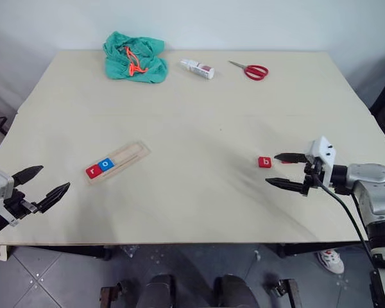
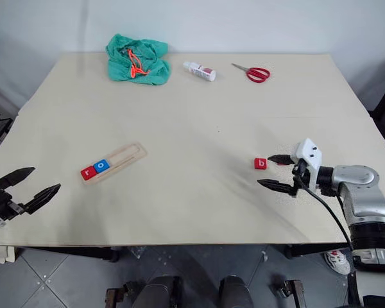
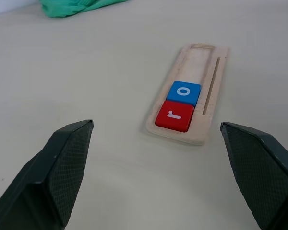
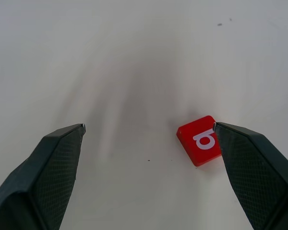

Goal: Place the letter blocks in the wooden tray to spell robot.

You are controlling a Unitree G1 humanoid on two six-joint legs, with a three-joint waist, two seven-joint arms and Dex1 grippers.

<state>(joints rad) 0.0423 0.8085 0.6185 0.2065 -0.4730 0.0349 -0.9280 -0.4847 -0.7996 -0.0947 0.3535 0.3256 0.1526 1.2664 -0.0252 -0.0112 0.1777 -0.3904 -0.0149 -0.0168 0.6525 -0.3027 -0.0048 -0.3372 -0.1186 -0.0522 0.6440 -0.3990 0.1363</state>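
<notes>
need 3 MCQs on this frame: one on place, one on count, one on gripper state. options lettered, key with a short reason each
1. Where is the red b block?
A. In the wooden tray
B. On the table, just ahead of the right gripper
C. Beside the scissors

2. How many blocks sit in the wooden tray?
A. Two
B. Three
C. Five

3. What state is the right gripper in?
A. Shut on the b block
B. Open, holding nothing
C. Shut and empty

Key:
1 B: the block lies on the bare table by the gripper's fingertips, far from the tray and from the scissors.
2 A: only the red r block and the blue o block fill one end; the rest of the tray is bare.
3 B: its two fingers stand wide apart, and the block lies flat on the table at one fingertip.
</notes>
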